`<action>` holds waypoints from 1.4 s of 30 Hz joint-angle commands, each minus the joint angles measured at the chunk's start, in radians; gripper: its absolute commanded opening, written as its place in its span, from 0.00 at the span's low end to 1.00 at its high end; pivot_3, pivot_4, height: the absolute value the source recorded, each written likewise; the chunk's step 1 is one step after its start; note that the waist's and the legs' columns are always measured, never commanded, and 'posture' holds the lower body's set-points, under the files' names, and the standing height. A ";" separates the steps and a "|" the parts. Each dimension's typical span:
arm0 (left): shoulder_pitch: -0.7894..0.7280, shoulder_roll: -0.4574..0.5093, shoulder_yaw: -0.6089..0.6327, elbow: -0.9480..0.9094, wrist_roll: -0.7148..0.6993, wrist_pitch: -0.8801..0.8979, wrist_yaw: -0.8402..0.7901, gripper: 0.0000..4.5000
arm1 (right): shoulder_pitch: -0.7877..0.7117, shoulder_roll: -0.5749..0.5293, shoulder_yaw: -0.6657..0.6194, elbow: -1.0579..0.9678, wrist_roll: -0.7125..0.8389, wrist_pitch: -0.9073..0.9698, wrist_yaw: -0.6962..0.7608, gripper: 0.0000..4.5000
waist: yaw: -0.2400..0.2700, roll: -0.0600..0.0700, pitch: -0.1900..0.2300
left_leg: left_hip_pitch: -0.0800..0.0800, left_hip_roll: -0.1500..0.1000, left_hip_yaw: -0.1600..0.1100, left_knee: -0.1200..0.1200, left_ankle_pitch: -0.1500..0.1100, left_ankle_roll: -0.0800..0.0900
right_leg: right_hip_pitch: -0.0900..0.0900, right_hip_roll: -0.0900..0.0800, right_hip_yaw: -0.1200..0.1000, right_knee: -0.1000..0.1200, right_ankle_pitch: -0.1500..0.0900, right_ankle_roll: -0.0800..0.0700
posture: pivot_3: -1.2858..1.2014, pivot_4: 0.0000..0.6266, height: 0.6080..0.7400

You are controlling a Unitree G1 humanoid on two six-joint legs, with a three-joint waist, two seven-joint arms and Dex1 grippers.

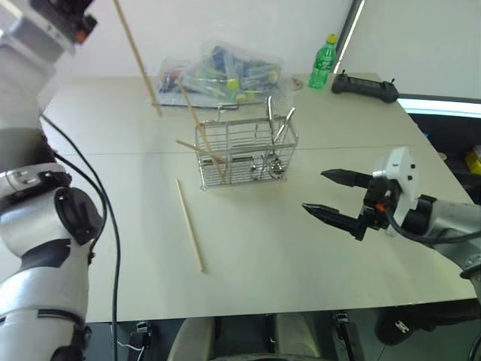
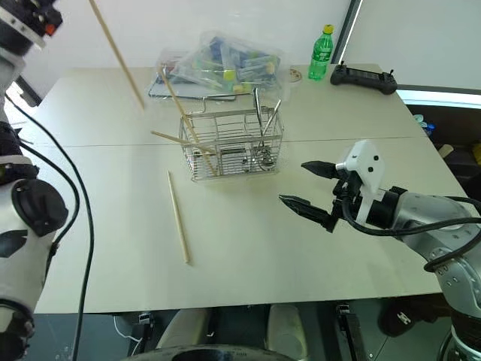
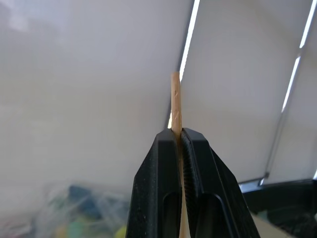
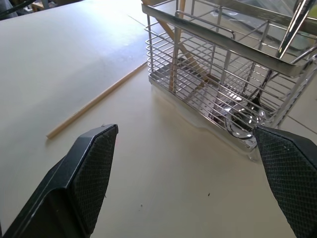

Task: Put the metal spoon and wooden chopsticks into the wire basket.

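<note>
Nearest the camera, low on the right of the head view, the right end effector (image 1: pixel 328 193) hovers over the table (image 1: pixel 316 256) with its two black fingers spread wide, holding nothing. Left of it, one of the wooden chopsticks (image 1: pixel 189 224) lies flat on the table, its long axis running from near the basket's lower left corner down toward the frame's bottom. At centre stands the wire basket (image 1: pixel 244 153); two chopsticks (image 1: pixel 197 124) lean in its left end, tips up and to the left, and the metal spoon (image 1: pixel 273 147) stands in its right end, handle up. At upper left, the left end effector (image 3: pixel 177 148) is clenched on another chopstick (image 1: pixel 137 54), which slants down and to the right, its lower tip above the table left of the basket.
</note>
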 commanded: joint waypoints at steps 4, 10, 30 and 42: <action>0.074 -0.110 -0.061 -0.272 -0.102 0.066 0.081 0.01 | -0.002 -0.009 -0.018 -0.018 0.031 0.008 -0.004 1.00 | 0.001 0.001 0.000 | 0.004 0.000 0.000 0.000 0.000 0.000 | 0.005 0.000 0.000 -0.001 0.000 0.000 | 0.52 0.24 0.93; 0.158 -0.176 -0.185 -0.323 -0.019 -0.079 0.058 0.01 | -0.010 -0.006 -0.037 -0.021 0.054 0.020 -0.027 1.00 | 0.003 0.001 0.000 | 0.004 -0.001 0.001 0.000 0.000 0.000 | 0.005 0.000 0.001 -0.002 0.000 -0.001 | 0.52 0.24 0.93; 0.121 -0.198 -0.186 -0.287 -0.147 -0.032 0.048 0.84 | -0.002 0.006 -0.075 -0.024 0.126 0.013 -0.114 1.00 | 0.022 0.001 0.000 | 0.002 -0.002 0.001 0.001 0.000 0.000 | 0.004 0.000 0.001 -0.003 0.000 -0.001 | 0.52 0.24 0.93; -0.020 0.269 -0.252 -0.161 -0.064 0.042 -0.239 0.84 | 0.030 0.046 -0.041 -0.031 0.098 -0.014 -0.122 1.00 | 0.002 0.005 0.000 | 0.003 -0.002 0.003 -0.002 0.000 0.000 | 0.003 0.002 0.001 -0.003 0.000 -0.001 | 0.52 0.24 0.93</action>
